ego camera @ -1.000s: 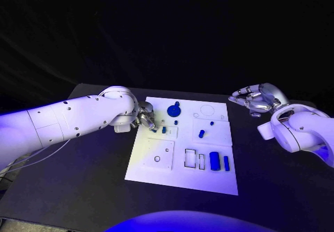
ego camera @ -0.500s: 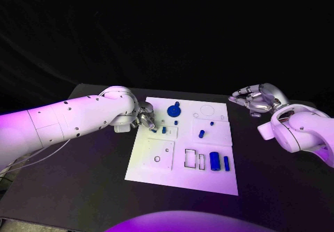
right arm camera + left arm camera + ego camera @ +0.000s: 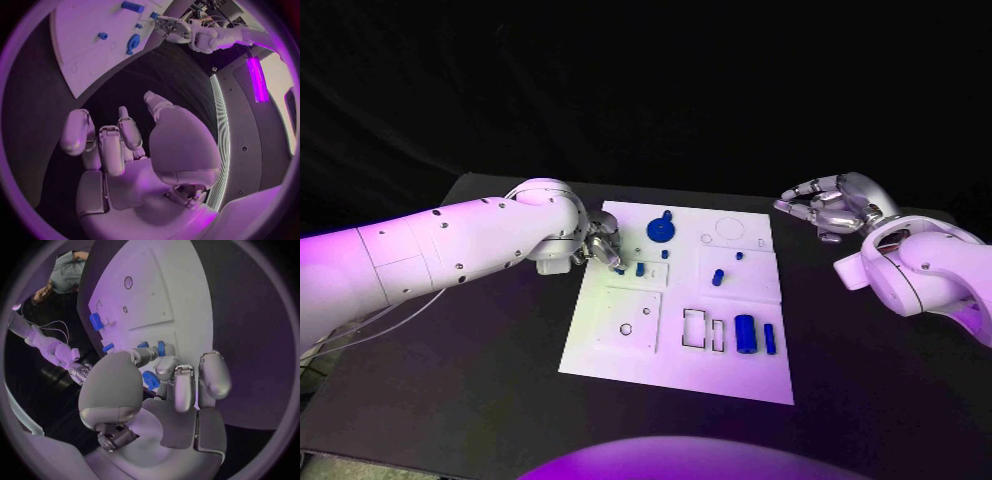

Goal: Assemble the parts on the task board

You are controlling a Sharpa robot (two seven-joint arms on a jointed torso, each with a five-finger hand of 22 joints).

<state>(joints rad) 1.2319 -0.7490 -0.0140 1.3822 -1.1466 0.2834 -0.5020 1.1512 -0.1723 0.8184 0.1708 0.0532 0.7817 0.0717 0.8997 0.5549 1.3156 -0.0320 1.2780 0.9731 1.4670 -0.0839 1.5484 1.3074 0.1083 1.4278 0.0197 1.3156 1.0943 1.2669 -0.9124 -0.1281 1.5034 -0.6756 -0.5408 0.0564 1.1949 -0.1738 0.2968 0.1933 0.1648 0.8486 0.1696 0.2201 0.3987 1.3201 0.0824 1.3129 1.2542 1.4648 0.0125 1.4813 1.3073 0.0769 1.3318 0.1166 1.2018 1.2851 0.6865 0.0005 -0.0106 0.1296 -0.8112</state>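
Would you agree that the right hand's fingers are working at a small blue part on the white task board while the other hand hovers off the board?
No: the left hand works at the small blue part on the white task board, per the head view; the right hand hovers off it.

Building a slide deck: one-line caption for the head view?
Left hand works at the task board's edge among blue parts; right hand hangs off-board.

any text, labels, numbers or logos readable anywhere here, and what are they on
None can be read.
The task board bears only outlined shapes and holes, no letters or numbers that show.
The blue parts, such as the round one, carry no visible marks.
The left hand and right hand show no brand or label in the head view or either wrist view.
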